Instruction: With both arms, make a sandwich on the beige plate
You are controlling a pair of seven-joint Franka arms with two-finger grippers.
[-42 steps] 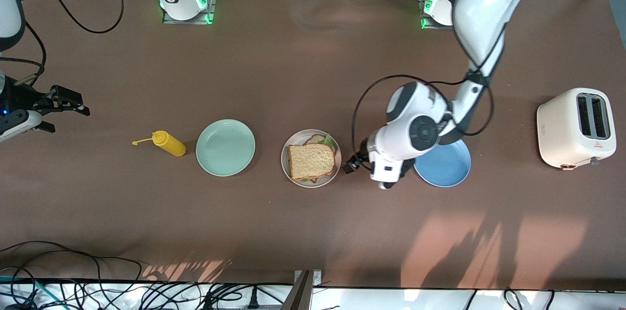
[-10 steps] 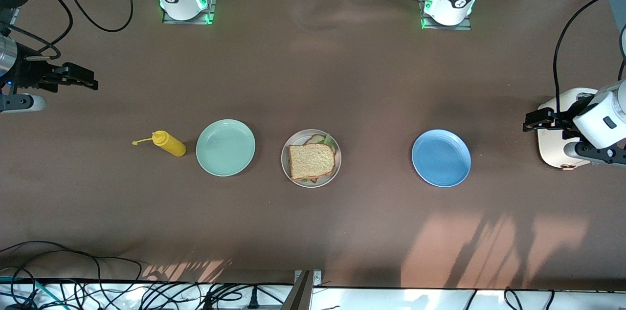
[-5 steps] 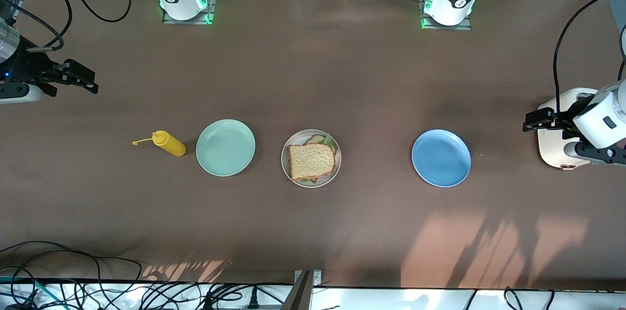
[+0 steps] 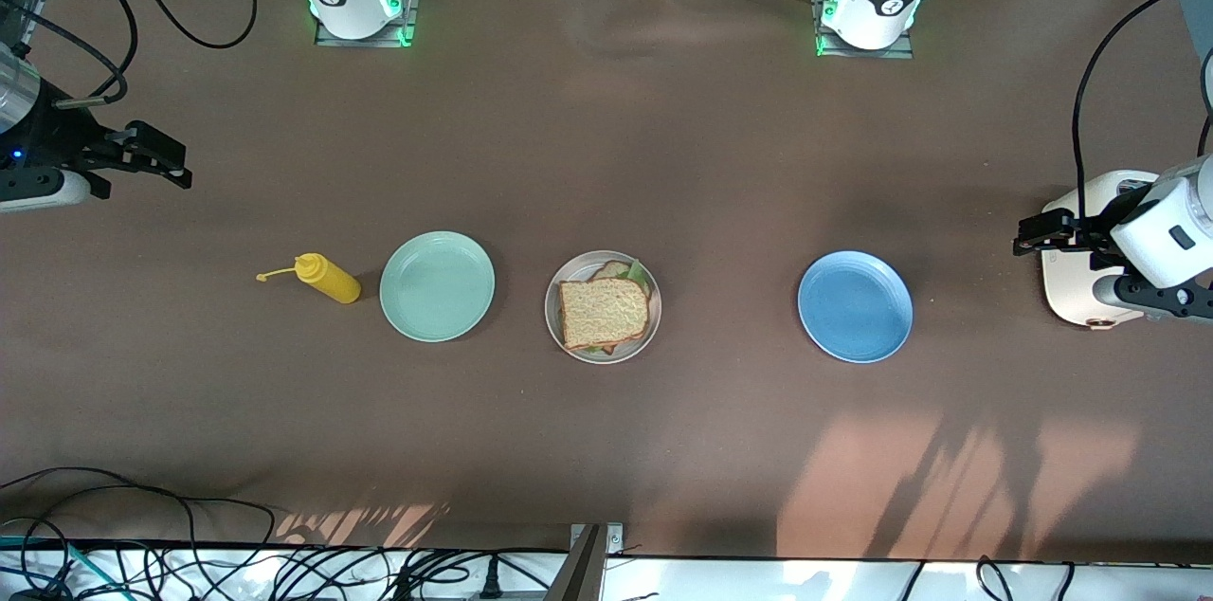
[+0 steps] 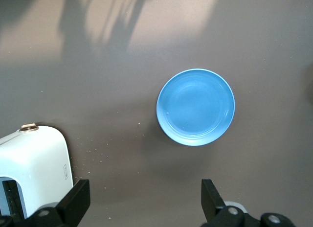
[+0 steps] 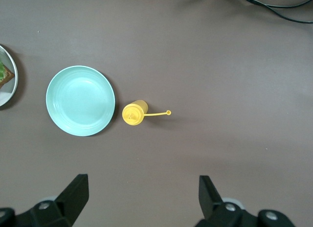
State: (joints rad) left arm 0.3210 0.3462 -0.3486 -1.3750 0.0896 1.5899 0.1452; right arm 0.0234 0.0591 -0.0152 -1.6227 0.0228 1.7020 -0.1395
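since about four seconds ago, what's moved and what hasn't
The left arm pulled away from between the beige plate and the blue plate to the toaster; its open left pincer is empty. The open right pincer drifted slightly toward the bases. The sandwich, mint-green plate and yellow squeeze bottle stayed put.

We look down from high across the table, facing the bases. Both wrist cameras look straight down from well up; each shares plates with our front view.
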